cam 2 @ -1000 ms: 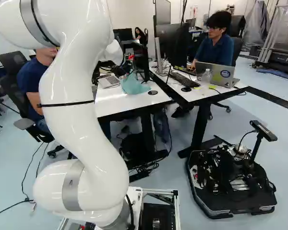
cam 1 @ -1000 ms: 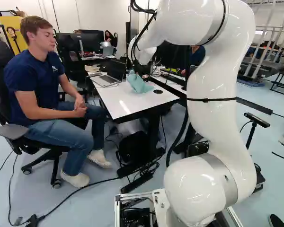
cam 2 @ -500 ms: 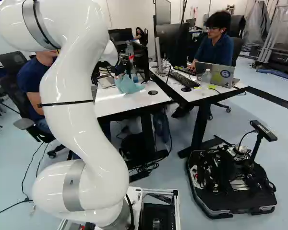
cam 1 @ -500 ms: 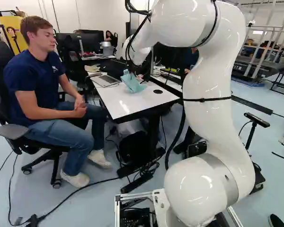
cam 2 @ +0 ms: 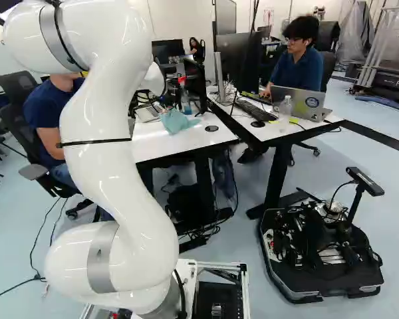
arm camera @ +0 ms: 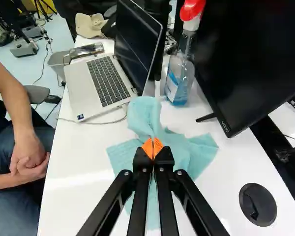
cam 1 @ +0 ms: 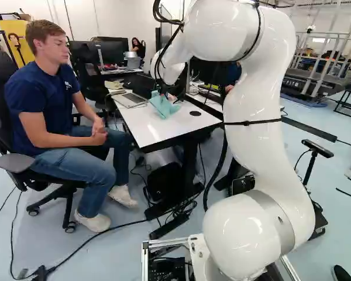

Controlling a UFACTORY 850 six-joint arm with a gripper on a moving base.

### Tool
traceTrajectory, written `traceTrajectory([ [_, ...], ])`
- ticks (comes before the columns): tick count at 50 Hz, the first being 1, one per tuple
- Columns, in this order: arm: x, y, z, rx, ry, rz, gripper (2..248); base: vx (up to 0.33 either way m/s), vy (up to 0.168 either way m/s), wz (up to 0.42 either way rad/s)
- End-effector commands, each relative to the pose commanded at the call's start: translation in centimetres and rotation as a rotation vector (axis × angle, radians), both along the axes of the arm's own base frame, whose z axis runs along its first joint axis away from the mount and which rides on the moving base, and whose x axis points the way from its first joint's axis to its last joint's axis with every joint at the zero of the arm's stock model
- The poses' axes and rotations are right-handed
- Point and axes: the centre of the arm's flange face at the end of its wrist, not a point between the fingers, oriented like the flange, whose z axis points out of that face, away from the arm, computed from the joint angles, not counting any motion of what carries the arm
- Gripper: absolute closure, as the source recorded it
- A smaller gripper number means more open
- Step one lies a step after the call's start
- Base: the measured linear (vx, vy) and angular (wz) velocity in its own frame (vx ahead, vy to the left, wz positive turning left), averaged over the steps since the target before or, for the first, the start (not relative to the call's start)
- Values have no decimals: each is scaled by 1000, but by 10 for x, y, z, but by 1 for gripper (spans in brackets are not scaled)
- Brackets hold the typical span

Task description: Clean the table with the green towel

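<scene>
- The towel [arm camera: 179, 150] is lying crumpled and partly spread on the white bench [arm camera: 78, 167], its middle rising in a bunched fold by the fingertips.
- The gripper [cam 1: 163, 93] is pinching the towel; in the wrist view its two orange pads are pressing close together on the cloth, and part of the towel is spreading out under the fingers.
- The spray bottle [arm camera: 179, 81], with its red head and blue liquid, is standing upright just beyond the towel.
- The laptop [arm camera: 107, 81] is sitting open near the towel, a thin cable [arm camera: 96, 123] running along its side.
- The monitor [arm camera: 255, 54] is standing beside the spray bottle, its foot resting on the bench.
- The round black cover [arm camera: 257, 204] is sitting in the benchtop, apart from the towel.
- The cap [arm camera: 90, 25] is lying beyond the laptop.
- The arm [cam 1: 254, 134] is rising from its lowest joint and bending over toward the bench.
- The second bench [cam 2: 279, 135] is adjoining the first at the right of the right base view, carrying another laptop [cam 2: 299, 103] and a clear bottle [cam 2: 285, 109].
- The wheeled base [cam 2: 319, 266] is standing on the floor ahead of that bench, cables lying heaped on top.
</scene>
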Motion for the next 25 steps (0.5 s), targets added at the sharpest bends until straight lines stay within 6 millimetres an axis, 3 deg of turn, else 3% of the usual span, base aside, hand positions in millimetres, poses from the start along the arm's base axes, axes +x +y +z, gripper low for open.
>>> traceTrajectory([
  [25,6,1,-32,-8,44,0,227,0,0,0],
])
